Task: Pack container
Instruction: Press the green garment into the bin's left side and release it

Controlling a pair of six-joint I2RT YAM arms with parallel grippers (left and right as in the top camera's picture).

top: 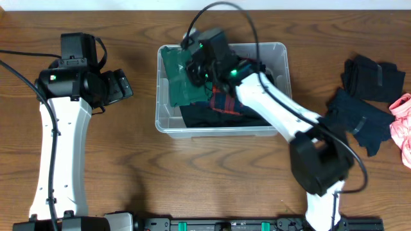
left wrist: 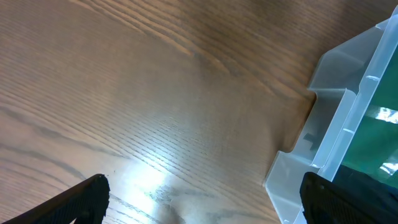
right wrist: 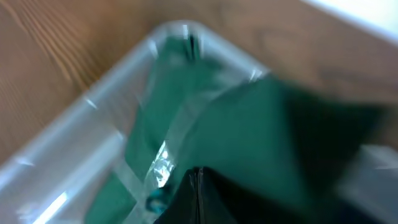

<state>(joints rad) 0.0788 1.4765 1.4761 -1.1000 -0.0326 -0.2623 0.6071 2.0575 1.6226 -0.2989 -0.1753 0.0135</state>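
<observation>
Clear rectangular plastic container sits mid-table, part-filled w/ clothes. Right gripper is inside at its left end, jaws together over the green folded garment — pinch on fabric unconfirmed. Left gripper hangs beside it, jaws wide apart. Rec.: press green item flat into the corner, then lift straight up — keep clear of rim.

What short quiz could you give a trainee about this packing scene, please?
1. True or false: the left end effector stands open, outside the container.
2. Where does the pink cloth lie? A: in the container. B: at the table's right edge. C: under the left arm.
3. Fill in: the right end effector, shut, is over a ___ garment.
Key: 1 true; 2 B; 3 green.
</observation>
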